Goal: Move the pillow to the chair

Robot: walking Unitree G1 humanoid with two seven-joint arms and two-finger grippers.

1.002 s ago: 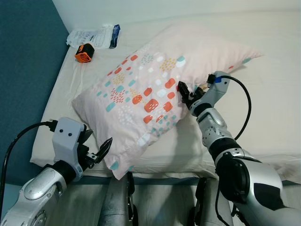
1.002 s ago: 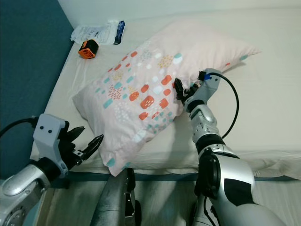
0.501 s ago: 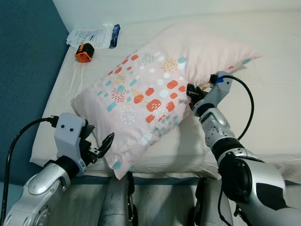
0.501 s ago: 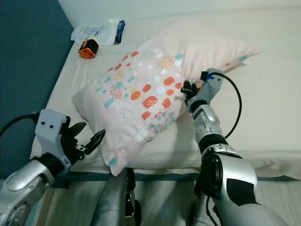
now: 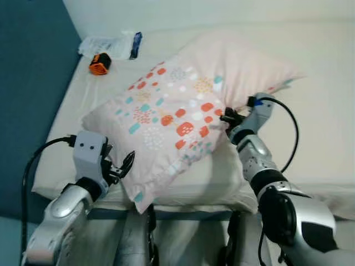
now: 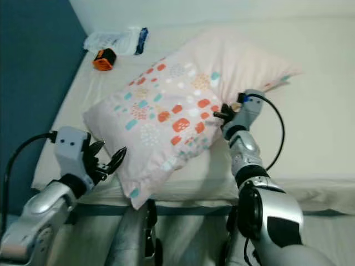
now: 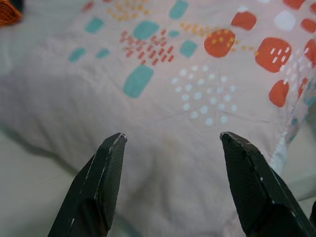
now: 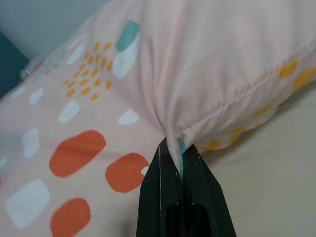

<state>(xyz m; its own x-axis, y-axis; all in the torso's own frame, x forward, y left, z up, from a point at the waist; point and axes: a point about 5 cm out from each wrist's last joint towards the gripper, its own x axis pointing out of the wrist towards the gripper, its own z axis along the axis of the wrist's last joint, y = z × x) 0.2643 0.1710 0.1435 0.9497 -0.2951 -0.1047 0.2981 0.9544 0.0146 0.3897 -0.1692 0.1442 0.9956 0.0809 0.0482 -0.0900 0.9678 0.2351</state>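
Your right gripper (image 8: 177,148) is pinched closed on the pillow (image 5: 183,111) seam mid-bed (image 5: 321,133). Your left gripper (image 7: 173,143) gapes wide, empty, near the pillow's front corner.

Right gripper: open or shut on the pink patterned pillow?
Shut. The right gripper has its black fingers pressed together, pinching a fold of the pink patterned pillow's edge.
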